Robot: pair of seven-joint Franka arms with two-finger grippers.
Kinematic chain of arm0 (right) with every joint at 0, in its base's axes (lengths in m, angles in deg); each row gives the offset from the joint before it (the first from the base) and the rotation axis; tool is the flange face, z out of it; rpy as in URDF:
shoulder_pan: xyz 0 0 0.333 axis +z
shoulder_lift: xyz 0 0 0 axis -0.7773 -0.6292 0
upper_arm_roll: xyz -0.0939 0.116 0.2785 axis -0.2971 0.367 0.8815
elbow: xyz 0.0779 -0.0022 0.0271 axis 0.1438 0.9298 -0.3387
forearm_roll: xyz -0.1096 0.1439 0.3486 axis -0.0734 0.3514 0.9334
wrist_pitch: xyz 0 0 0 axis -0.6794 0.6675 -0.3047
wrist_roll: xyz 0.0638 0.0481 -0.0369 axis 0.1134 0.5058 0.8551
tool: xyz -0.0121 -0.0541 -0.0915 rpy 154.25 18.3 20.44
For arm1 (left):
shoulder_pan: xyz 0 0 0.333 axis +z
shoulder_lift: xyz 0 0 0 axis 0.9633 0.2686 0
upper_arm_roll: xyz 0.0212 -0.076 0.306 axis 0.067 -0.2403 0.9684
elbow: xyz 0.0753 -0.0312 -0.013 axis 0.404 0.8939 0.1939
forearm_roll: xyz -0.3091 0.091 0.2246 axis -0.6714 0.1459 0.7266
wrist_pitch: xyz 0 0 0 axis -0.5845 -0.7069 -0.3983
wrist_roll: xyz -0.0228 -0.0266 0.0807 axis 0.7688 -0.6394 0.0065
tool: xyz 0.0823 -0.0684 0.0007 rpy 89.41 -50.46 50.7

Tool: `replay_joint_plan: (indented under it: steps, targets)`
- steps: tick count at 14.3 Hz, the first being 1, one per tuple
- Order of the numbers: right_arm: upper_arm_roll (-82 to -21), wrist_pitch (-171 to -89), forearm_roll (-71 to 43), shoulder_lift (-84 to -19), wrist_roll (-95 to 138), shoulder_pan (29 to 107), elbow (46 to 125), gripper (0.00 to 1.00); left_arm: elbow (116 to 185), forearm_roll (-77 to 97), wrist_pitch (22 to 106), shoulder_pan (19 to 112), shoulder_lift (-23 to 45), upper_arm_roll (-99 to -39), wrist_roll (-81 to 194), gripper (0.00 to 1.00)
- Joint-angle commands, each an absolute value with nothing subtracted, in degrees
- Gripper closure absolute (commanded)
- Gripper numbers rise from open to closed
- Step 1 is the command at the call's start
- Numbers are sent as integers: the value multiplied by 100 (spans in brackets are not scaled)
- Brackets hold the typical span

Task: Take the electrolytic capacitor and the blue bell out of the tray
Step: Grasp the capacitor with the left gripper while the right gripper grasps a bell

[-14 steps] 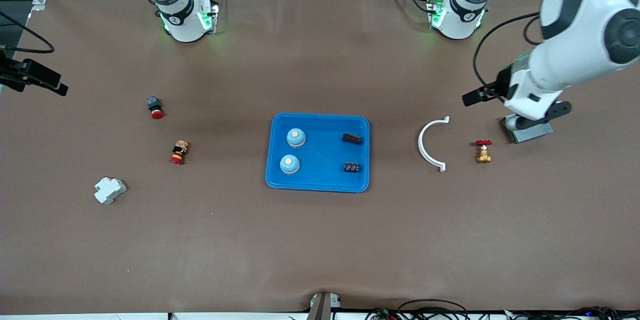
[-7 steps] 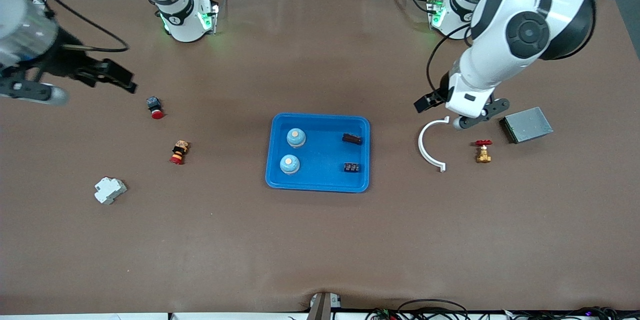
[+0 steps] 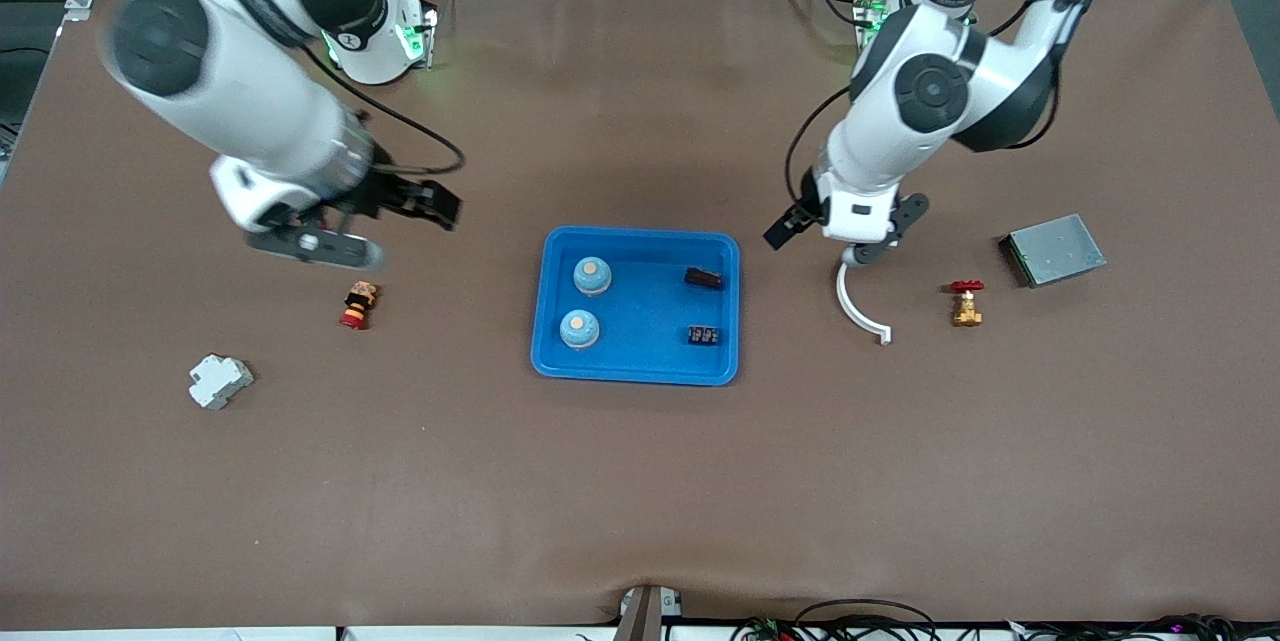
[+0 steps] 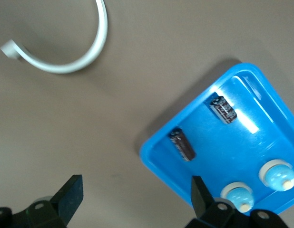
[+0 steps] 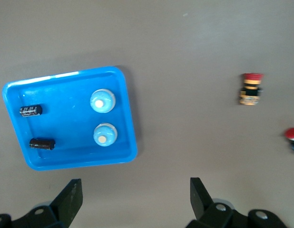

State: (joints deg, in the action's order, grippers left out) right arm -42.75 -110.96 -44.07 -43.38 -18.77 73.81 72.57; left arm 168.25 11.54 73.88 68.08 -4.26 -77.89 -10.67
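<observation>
The blue tray (image 3: 636,369) sits mid-table (image 3: 640,501) and holds all four task items. Two blue bells (image 3: 592,275) (image 3: 579,328) stand upright at the tray's end toward the right arm, domes up with pale buttons on top, one farther from the front camera than the other. Two dark capacitors lie on their sides at the tray's end toward the left arm: the farther capacitor (image 3: 704,278) has its long axis running roughly along the tray's length, slightly skewed; the nearer capacitor (image 3: 704,334) lies parallel to it, printed markings facing up. The left claw (image 3: 835,243) hangs over bare table between the tray and the white curved clip (image 3: 858,306), fingers (image 4: 71,197) spread wide and empty. The right claw (image 3: 372,221) hangs over the table above the small red and yellow figure (image 3: 357,305), fingers (image 5: 73,197) likewise spread apart, holding nothing. The right wrist view shows the tray with bells (image 5: 103,100) and capacitors (image 5: 31,110) below, plus a red push button (image 5: 293,134) at the edge. Elsewhere on the table: a white breaker (image 3: 218,381) toward the right arm's end, a brass valve with a red handle (image 3: 966,302) and a grey metal box (image 3: 1053,250) toward the left arm's end.
</observation>
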Motion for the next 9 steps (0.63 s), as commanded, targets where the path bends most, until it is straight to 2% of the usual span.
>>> replay_joint_plan:
  steps: [1, 5, 7, 9]
  targets:
    - [-4337, -11455, -4306, -4785, -1924, 7535, 7160, 0, 16753, 1165, 7955, 6687, -83, -7825, -1749, 0]
    - [-4337, -12446, -4306, -5172, -1924, 7719, 7580, 0, 16727, 1392, 8545, 6326, 452, -7807, -2731, 0]
    - [-4337, -12966, -4306, -5427, -1915, 7817, 7757, 0, 16482, 1613, 8573, 6204, 768, -7807, -3216, 0]
    - [-4337, -13187, -4315, -5717, -1915, 7957, 7758, 0, 16201, 1779, 8573, 6089, 1120, -7790, -3690, 6]
